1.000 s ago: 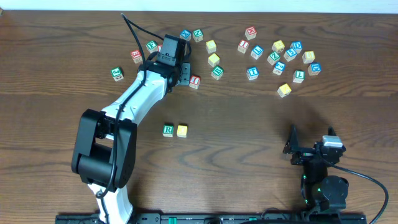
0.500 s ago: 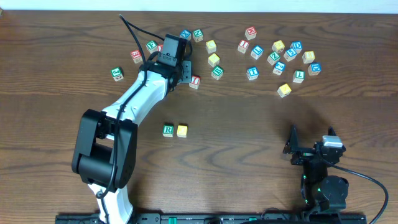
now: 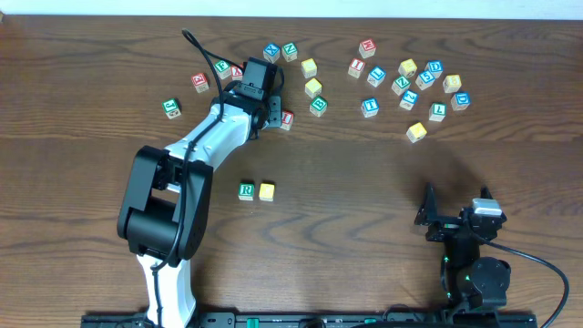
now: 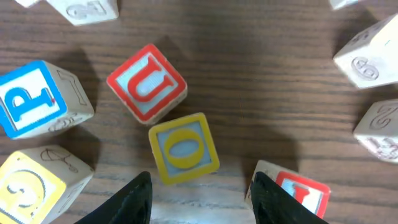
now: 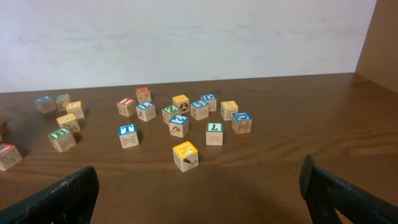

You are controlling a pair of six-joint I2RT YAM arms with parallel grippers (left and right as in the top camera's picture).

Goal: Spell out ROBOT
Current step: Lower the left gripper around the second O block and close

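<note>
In the left wrist view a yellow-bordered O cube (image 4: 183, 148) lies on the table just ahead of my left gripper (image 4: 202, 202). That gripper is open, with bare wood between its fingertips. A red U cube (image 4: 147, 82) touches the O cube's far corner. From overhead, my left gripper (image 3: 264, 102) is at the back among the cubes. Nearer the front, the green R cube (image 3: 246, 190) sits side by side with a yellow cube (image 3: 266, 190). A blue T cube (image 3: 369, 107) lies in the right cluster. My right gripper (image 3: 435, 219) rests wide open at the front right.
A red I cube (image 4: 300, 191) sits against my left gripper's right finger. A blue P cube (image 4: 31, 98) and a yellow cube (image 4: 28, 186) lie to its left. Several more cubes are scattered along the back, and a lone yellow cube (image 3: 416, 132) lies nearer.
The left arm has swung slightly to the right and its gripper has lowered a little among the back cubes. The jaws have opened a bit. The right arm has not moved.
</note>
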